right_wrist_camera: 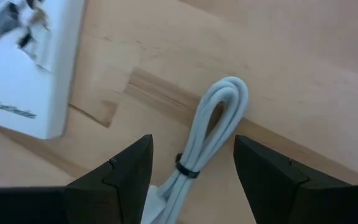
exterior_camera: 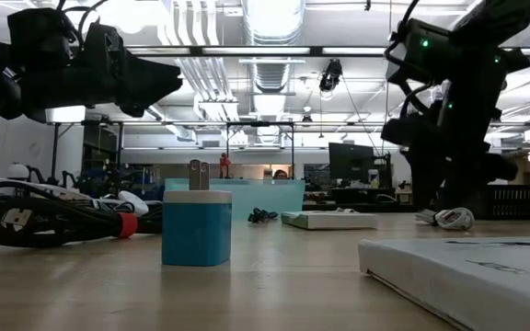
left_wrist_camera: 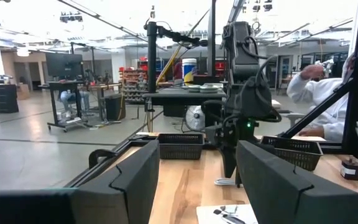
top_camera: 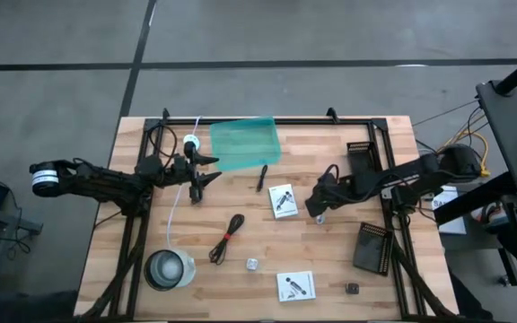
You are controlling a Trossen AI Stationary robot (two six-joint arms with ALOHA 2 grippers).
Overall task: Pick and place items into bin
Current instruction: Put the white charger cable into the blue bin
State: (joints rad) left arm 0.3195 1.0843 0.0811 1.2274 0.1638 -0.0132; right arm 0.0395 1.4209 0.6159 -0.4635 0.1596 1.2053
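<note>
The teal bin (top_camera: 245,144) sits on the far middle of the table. My left gripper (top_camera: 203,170) hovers open just left of it, pointing level toward the right (left_wrist_camera: 197,162). My right gripper (top_camera: 317,211) is open and points down at a bundled white cable (right_wrist_camera: 211,134), which lies on the table between its fingers without touching them. A small bundled black cable (top_camera: 262,177), a flat white box (top_camera: 283,199), a black cable with a red tie (top_camera: 227,238) and a second flat white box lie loose on the wood.
A clear round container (top_camera: 169,269) stands near the front left. A white disc with a cord (top_camera: 191,142) lies beside the bin. Black perforated baskets stand on the right. A blue plug block (exterior_camera: 196,225) stands near the front edge. A person in white (left_wrist_camera: 328,93) sits beyond the table.
</note>
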